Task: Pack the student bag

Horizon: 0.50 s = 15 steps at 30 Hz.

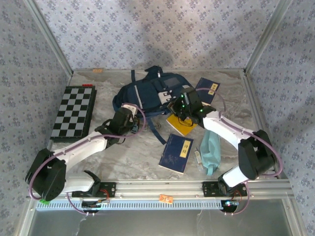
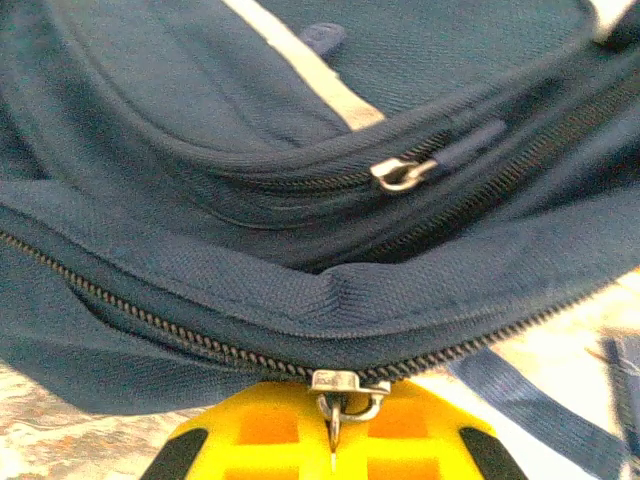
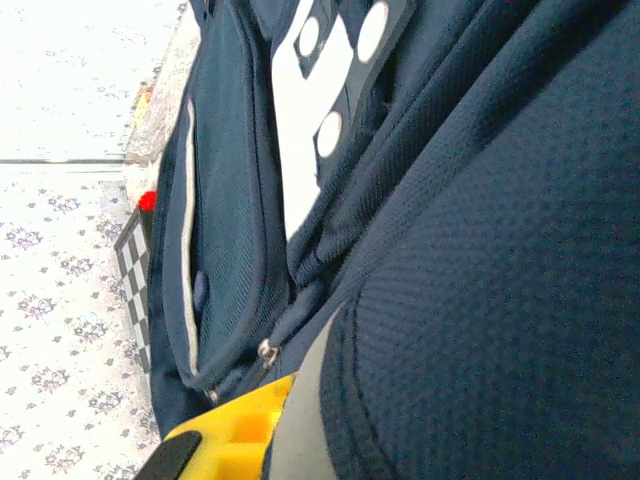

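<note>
Quick count, big to small: 1 student bag [image 1: 153, 92], 1 chessboard [image 1: 74, 113], 3 books (2 blue, 1 yellow), 1 teal pouch [image 1: 210, 150], plus 2 arms. All of it sits on the marble table [image 1: 128, 160].

The bag lies flat at abt 12 o'clock from table centre, w/ straps trailing toward 6. The chessboard's at 9, well apart from it. The far blue book [image 1: 207, 89] is at 2, just beside the bag. The yellow book [image 1: 180, 126] is near centre, its far end partly hidden by the right gripper [image 1: 178, 107]. The near blue book [image 1: 176, 153] is at 5 and the pouch's at 4, just beside it.

Arms: the left arm [image 1: 83, 147] runs low from 7 toward 12, elbow bent, w/ the left gripper [image 1: 133, 112] at the bag's 7 o'clock edge. Its jaws are fully closed, pinching the metal zipper pull [image 2: 333, 412] btw the yellow fingers [image 2: 420, 440]. The right arm [image 1: 231, 130] folds up at 4 and reaches back to the bag's 3 o'clock side. That gripper's closed too, clamped on a padded mesh bit of the bag w/ grey trim.

Containers: the lower zip seen from the left wrist looks partly open, w/ a 2nd slider [image 2: 403, 172] on the upper one, but the bag's inside is hidden. Can't tell what's in the pouch either.
</note>
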Tool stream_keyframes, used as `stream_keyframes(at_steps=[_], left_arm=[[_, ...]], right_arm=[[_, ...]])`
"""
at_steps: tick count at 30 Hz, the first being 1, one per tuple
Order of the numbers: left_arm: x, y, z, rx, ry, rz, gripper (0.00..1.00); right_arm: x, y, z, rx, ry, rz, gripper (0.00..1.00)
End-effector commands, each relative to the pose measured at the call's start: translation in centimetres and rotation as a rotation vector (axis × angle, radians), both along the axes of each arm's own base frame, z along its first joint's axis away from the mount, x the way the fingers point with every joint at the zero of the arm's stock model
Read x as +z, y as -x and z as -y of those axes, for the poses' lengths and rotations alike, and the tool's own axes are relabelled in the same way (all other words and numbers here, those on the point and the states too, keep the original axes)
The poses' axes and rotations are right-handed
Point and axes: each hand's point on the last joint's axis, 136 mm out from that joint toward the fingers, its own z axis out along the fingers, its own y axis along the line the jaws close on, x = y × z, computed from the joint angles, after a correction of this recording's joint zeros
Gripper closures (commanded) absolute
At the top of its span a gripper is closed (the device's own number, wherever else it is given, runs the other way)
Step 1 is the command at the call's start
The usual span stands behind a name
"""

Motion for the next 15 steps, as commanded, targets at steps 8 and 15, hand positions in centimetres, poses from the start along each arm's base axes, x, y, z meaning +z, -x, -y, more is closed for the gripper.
stream_keyframes(at_steps=[8, 15], left_arm=[[3.0, 1.7, 10.6, -0.169, 0.166, -0.087, 1.0], [2.7, 0.4, 13.0, -0.187, 0.173, -0.114, 1.0]], right_arm=[[3.3, -7.9, 2.0, 0.152, 0.09, 0.062, 0.4], [-1.2, 0.7, 1.0, 0.157, -0.041, -0.068, 0.24]])
